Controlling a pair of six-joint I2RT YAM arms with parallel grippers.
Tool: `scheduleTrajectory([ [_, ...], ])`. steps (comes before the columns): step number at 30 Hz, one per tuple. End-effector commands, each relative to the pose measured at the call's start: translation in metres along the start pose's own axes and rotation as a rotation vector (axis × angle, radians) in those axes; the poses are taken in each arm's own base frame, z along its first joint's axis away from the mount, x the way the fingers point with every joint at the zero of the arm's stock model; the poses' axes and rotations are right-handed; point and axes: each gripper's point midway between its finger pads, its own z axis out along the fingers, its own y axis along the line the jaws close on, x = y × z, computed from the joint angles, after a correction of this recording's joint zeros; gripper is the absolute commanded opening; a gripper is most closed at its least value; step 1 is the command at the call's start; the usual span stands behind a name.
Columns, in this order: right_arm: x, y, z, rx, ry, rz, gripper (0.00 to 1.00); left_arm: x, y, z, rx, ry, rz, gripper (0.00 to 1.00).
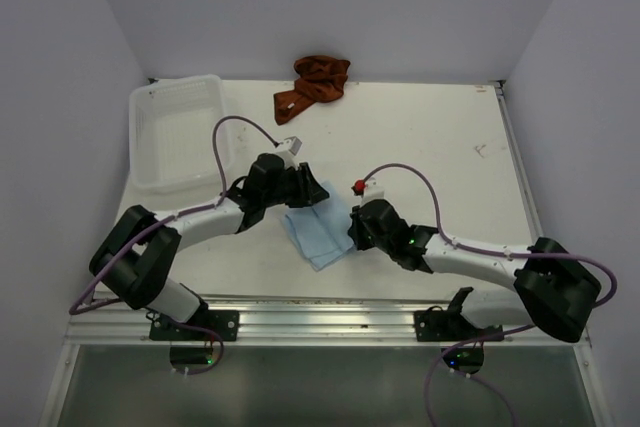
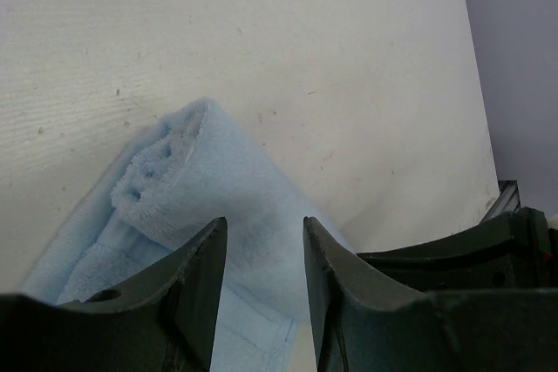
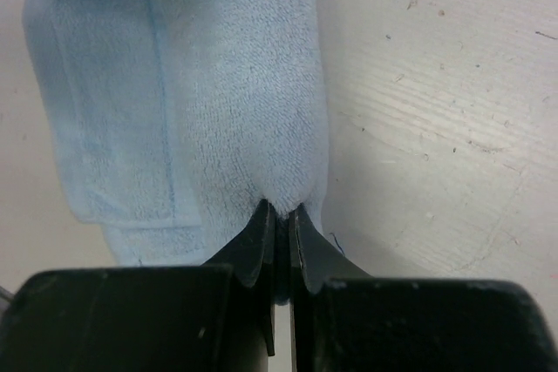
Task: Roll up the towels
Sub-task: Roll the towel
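Note:
The light blue towel (image 1: 316,228) lies partly folded on the table between the two arms. My left gripper (image 1: 308,191) stands at its far left corner, jaws partly open. In the left wrist view the rolled fold of the blue towel (image 2: 205,172) runs under and between the fingers of the left gripper (image 2: 264,222), with nothing pinched. My right gripper (image 1: 352,228) is at the towel's right edge. In the right wrist view the right gripper (image 3: 281,209) is shut on a pinch of the blue towel (image 3: 240,84). The rust towel (image 1: 313,87) lies crumpled at the table's far edge.
A white mesh basket (image 1: 150,147) stands at the far left of the table, just behind the left arm. Walls close in the table at the back and on both sides. The metal rail (image 1: 320,322) with the arm bases runs along the near edge.

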Motion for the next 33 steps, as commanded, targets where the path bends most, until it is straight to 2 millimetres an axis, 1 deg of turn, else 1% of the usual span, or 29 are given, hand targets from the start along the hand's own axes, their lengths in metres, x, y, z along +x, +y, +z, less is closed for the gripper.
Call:
scheduleTrajectory([
  [1,-0.026,0.006,-0.009,0.083,-0.092,-0.115,0.0,-0.023,-0.02,-0.011,0.042,-0.063,0.025,0.45],
  [2,-0.023,0.005,-0.01,0.098,-0.081,-0.133,0.0,-0.024,-0.022,-0.013,0.047,-0.069,0.024,0.45],
  [3,-0.026,0.008,-0.011,0.108,-0.089,-0.151,0.0,-0.024,-0.022,-0.014,0.048,-0.07,0.023,0.45],
  [5,-0.027,0.011,-0.012,0.137,-0.1,-0.187,0.0,-0.027,-0.026,-0.015,0.059,-0.076,0.016,0.45],
  [6,-0.032,0.015,-0.013,0.148,-0.111,-0.206,0.0,-0.028,-0.028,-0.015,0.065,-0.075,0.014,0.45],
  [8,-0.029,0.018,-0.014,0.194,-0.113,-0.259,0.0,-0.029,-0.031,-0.013,0.077,-0.074,0.007,0.45],
  [9,-0.034,0.024,-0.014,0.197,-0.124,-0.278,0.0,-0.031,-0.035,-0.013,0.09,-0.08,0.004,0.45],
  [10,-0.028,0.03,-0.012,0.199,-0.115,-0.309,0.0,-0.031,-0.038,-0.013,0.106,-0.074,-0.001,0.45],
  [11,-0.027,0.029,-0.012,0.231,-0.115,-0.333,0.0,-0.032,-0.039,-0.011,0.109,-0.073,-0.004,0.45],
  [12,-0.032,0.035,-0.012,0.236,-0.124,-0.345,0.0,-0.031,-0.04,-0.009,0.114,-0.071,-0.007,0.45],
  [13,-0.024,0.039,-0.009,0.245,-0.108,-0.376,0.0,-0.029,-0.039,-0.008,0.117,-0.062,-0.011,0.45],
  [14,-0.025,0.037,-0.01,0.272,-0.114,-0.393,0.0,-0.029,-0.041,-0.007,0.124,-0.061,-0.012,0.45],
  [15,-0.025,0.044,-0.01,0.264,-0.117,-0.403,0.0,-0.027,-0.04,-0.006,0.124,-0.057,-0.013,0.45],
  [16,-0.02,0.044,-0.007,0.27,-0.104,-0.418,0.0,-0.026,-0.04,-0.005,0.123,-0.054,-0.013,0.45],
  [17,-0.02,0.046,-0.006,0.272,-0.105,-0.418,0.0,-0.022,-0.039,-0.004,0.122,-0.046,-0.012,0.45],
  [19,-0.018,0.049,-0.005,0.273,-0.103,-0.426,0.0,-0.016,-0.035,-0.003,0.111,-0.035,-0.009,0.45],
  [23,-0.013,0.051,-0.003,0.293,-0.098,-0.441,0.0,0.004,-0.015,-0.003,0.07,-0.009,-0.017,0.45],
  [26,-0.013,0.051,-0.005,0.328,-0.111,-0.476,0.0,0.016,-0.006,-0.004,0.057,0.006,-0.024,0.45],
  [31,-0.008,0.067,-0.004,0.346,-0.124,-0.549,0.0,0.023,0.001,-0.006,0.043,0.013,-0.021,0.45],
  [33,-0.005,0.074,-0.003,0.336,-0.12,-0.573,0.0,0.028,0.008,-0.009,0.017,0.019,-0.017,0.45],
])
